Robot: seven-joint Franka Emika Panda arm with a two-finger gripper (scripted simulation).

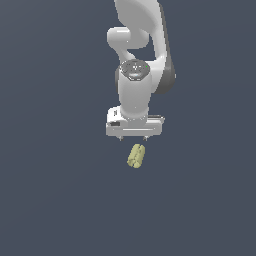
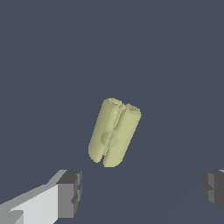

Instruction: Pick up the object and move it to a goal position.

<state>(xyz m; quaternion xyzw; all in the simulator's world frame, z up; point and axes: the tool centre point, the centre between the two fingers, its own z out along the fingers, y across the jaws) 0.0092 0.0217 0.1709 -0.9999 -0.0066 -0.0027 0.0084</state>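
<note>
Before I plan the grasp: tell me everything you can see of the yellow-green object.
The object is a small, pale yellow-green, stubby oblong with lengthwise ridges and a groove between them, matte like plastic. It lies alone on the dark surface, slightly slanted in the exterior view, just in front of the hand. Nothing touches it.

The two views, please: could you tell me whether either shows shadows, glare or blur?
Exterior view: flat, even light, no shadow under the object or end effector, nothing blurred. Wrist view: sharp too, soft shading along the object's ridges, no glare.
</note>
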